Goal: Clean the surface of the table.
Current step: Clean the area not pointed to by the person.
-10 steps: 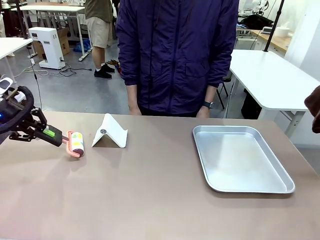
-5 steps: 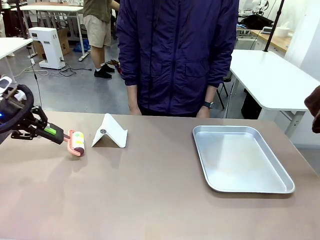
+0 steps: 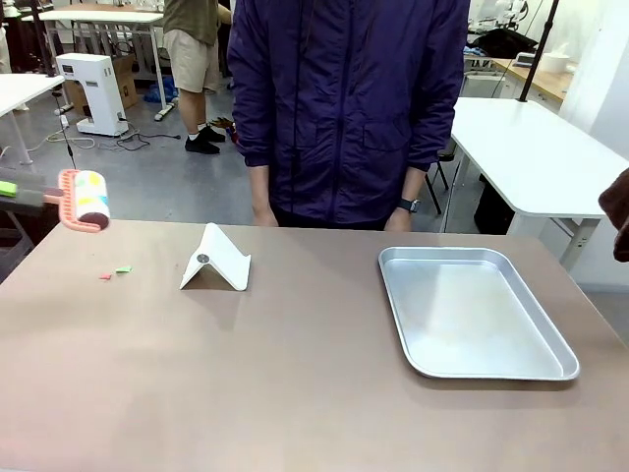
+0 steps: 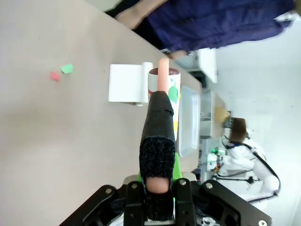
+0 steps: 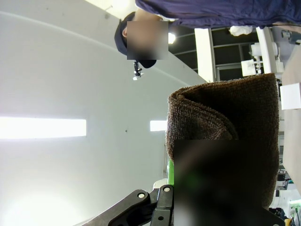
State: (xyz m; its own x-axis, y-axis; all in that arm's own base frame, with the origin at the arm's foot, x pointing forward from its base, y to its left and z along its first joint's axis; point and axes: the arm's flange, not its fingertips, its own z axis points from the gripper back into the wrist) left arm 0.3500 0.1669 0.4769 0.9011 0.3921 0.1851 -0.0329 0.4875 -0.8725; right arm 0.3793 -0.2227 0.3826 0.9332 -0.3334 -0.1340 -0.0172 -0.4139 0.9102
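Taupe table [image 3: 295,383] below left fingers [image 4: 181,200] gripping lint roller [image 3: 86,197]; right fingers [image 5: 160,207] grip brown cloth [image 5: 225,122].

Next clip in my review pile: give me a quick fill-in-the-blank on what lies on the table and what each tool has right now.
1. The left tool grips a lint roller by its ___.
2. On the table, next to the red scrap, lies a ___ one.
3. The right tool is shut on a ___ cloth.
4. In the front view, the white stand sits to the ___ of the silver tray.

Missing words: handle; green; brown; left.
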